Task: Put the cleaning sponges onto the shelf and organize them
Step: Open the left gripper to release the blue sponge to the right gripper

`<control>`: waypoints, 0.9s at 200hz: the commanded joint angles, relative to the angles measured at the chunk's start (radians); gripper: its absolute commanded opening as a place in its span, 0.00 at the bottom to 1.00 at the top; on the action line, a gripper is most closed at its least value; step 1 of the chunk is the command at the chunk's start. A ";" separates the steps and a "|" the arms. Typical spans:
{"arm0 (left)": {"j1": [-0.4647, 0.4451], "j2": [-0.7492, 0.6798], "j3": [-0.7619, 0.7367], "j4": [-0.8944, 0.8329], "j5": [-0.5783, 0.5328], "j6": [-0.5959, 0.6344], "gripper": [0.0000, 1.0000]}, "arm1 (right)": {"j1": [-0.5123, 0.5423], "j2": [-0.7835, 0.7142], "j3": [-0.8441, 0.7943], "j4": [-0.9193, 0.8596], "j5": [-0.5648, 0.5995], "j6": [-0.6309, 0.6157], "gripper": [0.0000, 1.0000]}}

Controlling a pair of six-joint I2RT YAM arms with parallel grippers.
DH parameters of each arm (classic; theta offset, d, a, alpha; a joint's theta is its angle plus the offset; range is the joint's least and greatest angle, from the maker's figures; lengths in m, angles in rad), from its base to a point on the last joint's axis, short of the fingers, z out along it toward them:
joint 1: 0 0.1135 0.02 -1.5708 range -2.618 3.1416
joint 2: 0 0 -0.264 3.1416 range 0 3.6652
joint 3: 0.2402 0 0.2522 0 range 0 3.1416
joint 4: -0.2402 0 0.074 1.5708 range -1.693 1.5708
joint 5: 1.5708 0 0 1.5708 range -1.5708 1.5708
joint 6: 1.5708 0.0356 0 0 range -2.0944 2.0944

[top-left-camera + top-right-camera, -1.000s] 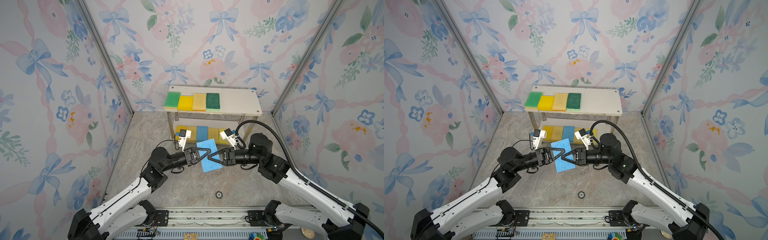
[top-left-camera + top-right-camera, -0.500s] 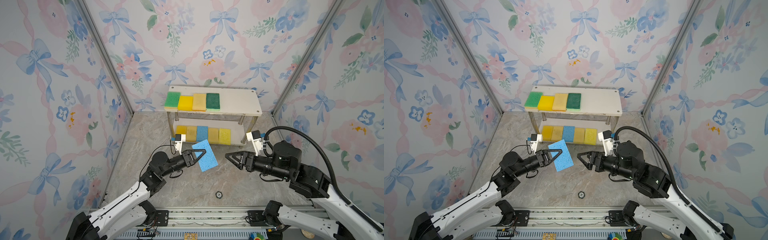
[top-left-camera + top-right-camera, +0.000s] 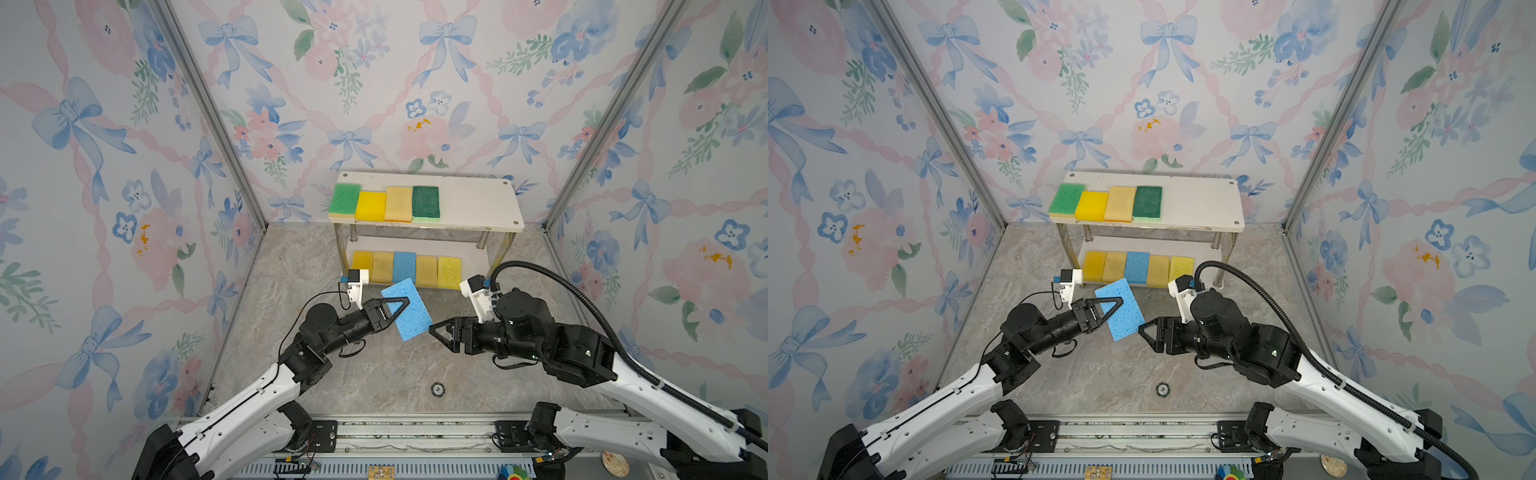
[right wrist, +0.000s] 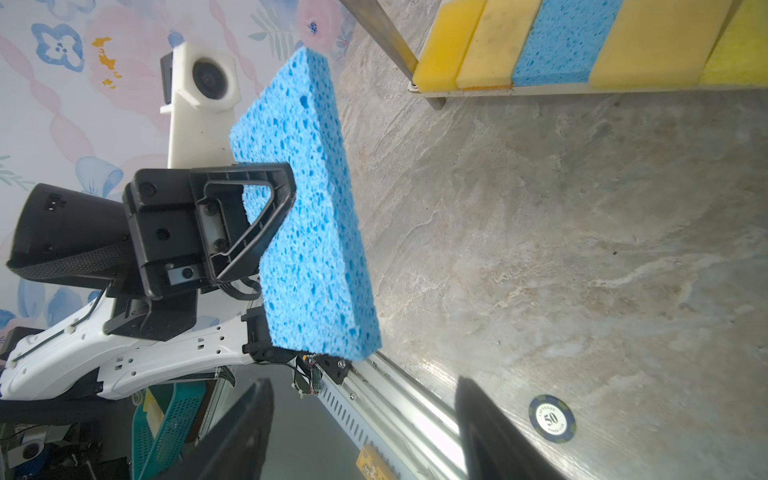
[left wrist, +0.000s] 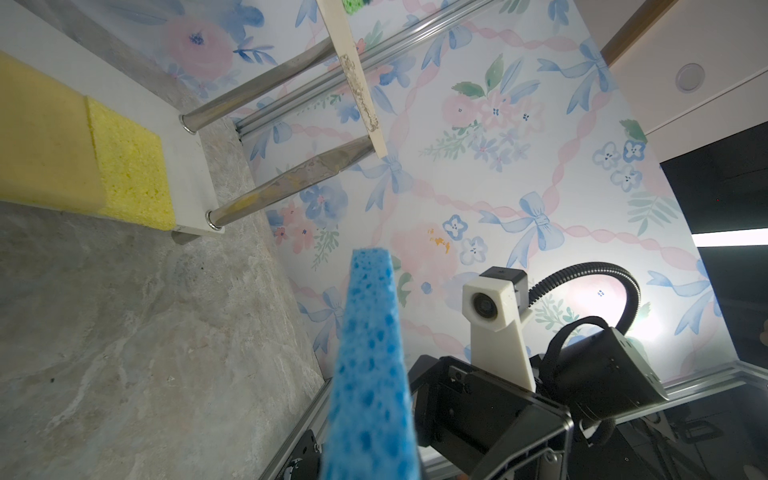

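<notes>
My left gripper is shut on a light blue sponge, held on edge above the floor in front of the shelf. In the right wrist view its black finger presses against the sponge's broad face. My right gripper stands open and empty just right of the sponge, apart from it. Several sponges lie in a row on the left of the top board, among them a green one and a dark green one. Several more fill the lower board.
A small round black-and-white chip lies on the marble floor near the front rail. Floral walls close in on three sides. The right part of the top board is bare.
The right gripper let go of the blue sponge, opened and pulled away to the right, then came back close to it. The left gripper kept hold of the sponge.
</notes>
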State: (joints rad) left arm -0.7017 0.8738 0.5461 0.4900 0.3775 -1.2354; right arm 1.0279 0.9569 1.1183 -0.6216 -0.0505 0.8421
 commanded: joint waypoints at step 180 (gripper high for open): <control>-0.012 0.014 0.005 -0.015 0.023 0.003 0.00 | 0.019 0.060 0.039 0.053 0.001 -0.025 0.35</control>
State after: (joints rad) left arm -0.7074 0.8837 0.5461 0.4652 0.3824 -1.2354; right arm 1.0363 1.0161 1.1332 -0.5861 -0.0452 0.8211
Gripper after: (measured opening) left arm 0.051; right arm 0.362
